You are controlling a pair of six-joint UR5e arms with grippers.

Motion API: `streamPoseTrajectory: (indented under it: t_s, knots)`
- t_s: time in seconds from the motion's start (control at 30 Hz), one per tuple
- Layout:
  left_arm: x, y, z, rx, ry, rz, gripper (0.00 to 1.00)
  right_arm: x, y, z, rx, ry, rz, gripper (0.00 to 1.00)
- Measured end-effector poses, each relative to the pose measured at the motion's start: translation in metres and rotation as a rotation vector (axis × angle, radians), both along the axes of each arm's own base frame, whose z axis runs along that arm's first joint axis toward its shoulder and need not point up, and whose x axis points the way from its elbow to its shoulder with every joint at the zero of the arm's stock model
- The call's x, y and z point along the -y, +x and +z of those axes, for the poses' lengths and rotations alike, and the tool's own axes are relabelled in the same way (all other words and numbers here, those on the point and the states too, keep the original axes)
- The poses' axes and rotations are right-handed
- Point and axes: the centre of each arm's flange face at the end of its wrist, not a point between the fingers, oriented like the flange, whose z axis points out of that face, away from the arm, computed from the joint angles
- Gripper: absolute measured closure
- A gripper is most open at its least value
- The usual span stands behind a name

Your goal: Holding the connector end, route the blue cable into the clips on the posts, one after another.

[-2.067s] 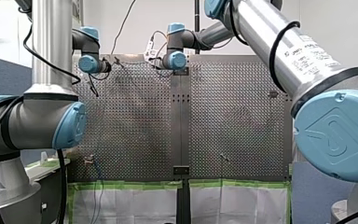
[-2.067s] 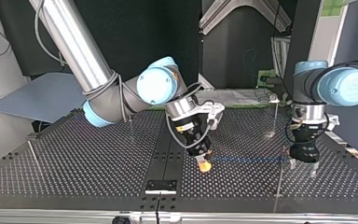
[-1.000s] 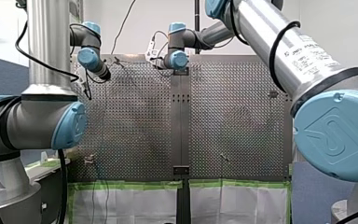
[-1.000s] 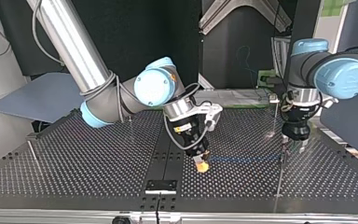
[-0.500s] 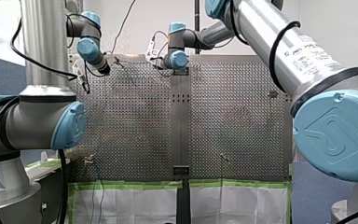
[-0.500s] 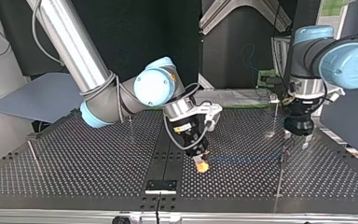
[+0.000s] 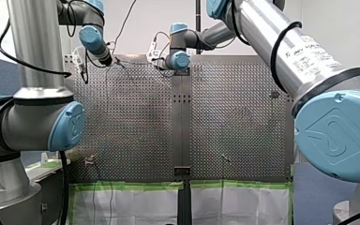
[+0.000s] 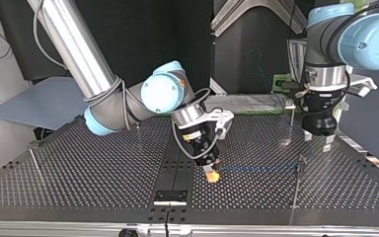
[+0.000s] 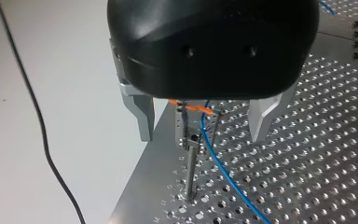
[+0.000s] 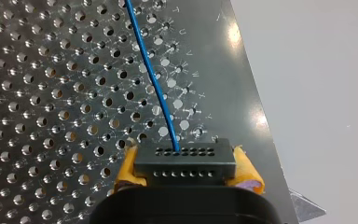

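Observation:
The blue cable point(image 8: 256, 168) runs low over the perforated table from a black connector point(image 10: 184, 161) to a thin post point(image 8: 299, 165) with an orange clip point(image 9: 193, 108). My right gripper point(image 8: 211, 175) is shut on the connector, its yellow pads point(image 10: 249, 171) pressed against both ends. In the left wrist view the cable point(image 9: 214, 158) passes through the clip and away across the table. My left gripper point(image 9: 200, 137) hangs open above that post, metal fingers point(image 9: 142, 116) on either side and touching nothing. In the top view my left gripper point(image 8: 317, 142) is raised behind the post.
Other thin posts stand on the table: one with a clip point(image 8: 291, 112) at the back of the top view's right, one point(image 8: 33, 159) at its far left. The front view shows one more point(image 7: 90, 160) point(image 7: 224, 158) by the near edge. A dark centre strip point(image 8: 177, 168) divides the table.
My left gripper has lifted off the clip post and drawn up and back, staying open. My right gripper has kept hold of the connector, barely shifting.

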Motion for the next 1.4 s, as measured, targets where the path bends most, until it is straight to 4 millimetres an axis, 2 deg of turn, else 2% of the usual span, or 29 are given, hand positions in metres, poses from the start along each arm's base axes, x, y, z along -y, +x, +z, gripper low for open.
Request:
streamPoseTrajectory:
  t_s: [0.57, 1.4]
  knots:
    - [0.026, -0.006, 0.005, 0.027, 0.1, -0.063, 0.0, 0.0, 0.0, -0.001, -0.005, 0.005, 0.0, 1.0]
    - [0.031, -0.006, 0.003, 0.024, 0.113, -0.071, 0.0, -0.001, 0.0, -0.002, -0.008, 0.009, 0.001, 1.0]
